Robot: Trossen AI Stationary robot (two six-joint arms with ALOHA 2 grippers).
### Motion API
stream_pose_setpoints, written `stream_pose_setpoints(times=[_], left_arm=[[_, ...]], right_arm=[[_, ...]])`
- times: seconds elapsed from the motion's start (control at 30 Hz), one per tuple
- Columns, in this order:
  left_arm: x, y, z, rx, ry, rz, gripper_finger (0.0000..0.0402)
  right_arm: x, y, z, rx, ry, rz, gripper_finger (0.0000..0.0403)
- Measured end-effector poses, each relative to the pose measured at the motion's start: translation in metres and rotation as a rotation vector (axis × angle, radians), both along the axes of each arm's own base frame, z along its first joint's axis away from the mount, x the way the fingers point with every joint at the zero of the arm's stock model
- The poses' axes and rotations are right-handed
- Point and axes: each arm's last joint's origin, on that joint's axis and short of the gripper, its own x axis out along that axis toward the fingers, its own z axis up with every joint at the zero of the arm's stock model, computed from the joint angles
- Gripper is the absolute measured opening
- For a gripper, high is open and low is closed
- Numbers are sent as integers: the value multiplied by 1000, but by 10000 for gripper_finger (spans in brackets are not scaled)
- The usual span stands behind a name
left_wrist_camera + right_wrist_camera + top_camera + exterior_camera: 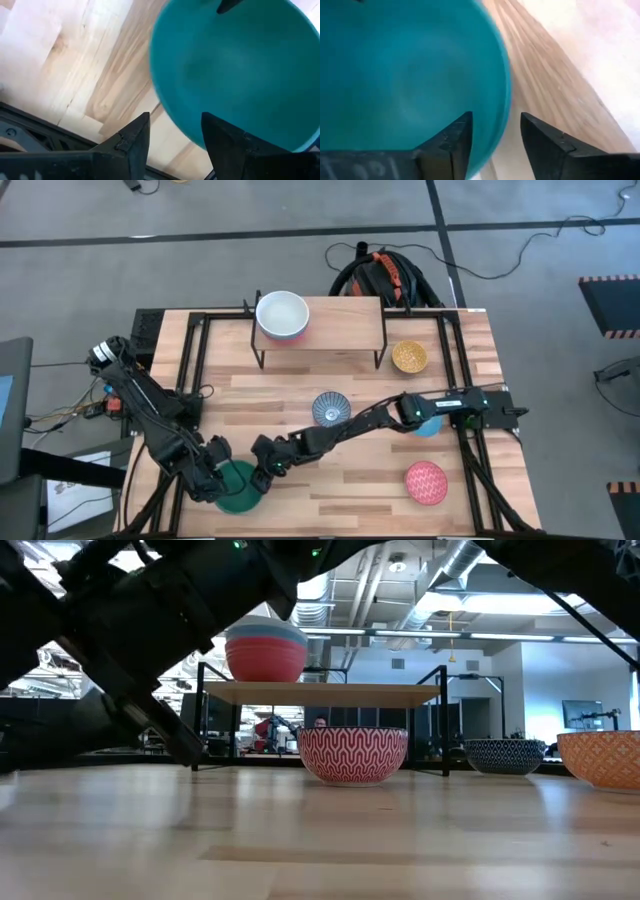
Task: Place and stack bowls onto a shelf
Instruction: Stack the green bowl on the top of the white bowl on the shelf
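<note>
green bowl [240, 486] upright on surface [340, 395] | left claw [213, 480] at its 9 o'clock, right claw [265, 465] at 2 o'clock | both straddling rim, spread

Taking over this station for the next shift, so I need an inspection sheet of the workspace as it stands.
Surface: light wooden tabletop, level.
Job's things: shelf carries a stack of bowls, white on top; yellow bowl, blue-white patterned bowl, pink-red patterned bowl, light blue bowl and green bowl on the table.
Clutter: nothing seen.
Grippers: left gripper and right gripper each straddle the green bowl's rim.
Cables: bundle behind the table; wires by the left arm.
Surroundings: grey floor, office room beyond.
</note>
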Motion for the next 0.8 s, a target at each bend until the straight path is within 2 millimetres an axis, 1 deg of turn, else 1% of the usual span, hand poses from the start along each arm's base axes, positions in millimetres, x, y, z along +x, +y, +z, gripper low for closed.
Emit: stream_pose_setpoints(times=[0.23,0.67,0.73,0.8], left_arm=[[0,1,0,16,-12,2,162],[0,1,0,11,-11,21,162],[0,1,0,10,-11,22,162],[0,1,1,11,-9,24,162]], right_arm=[[0,2,0,16,4,24,134],[0,0,0,14,-2,9,43],[1,-1,1,11,-4,5,31],[1,-1,1,8,-3,2,31]])
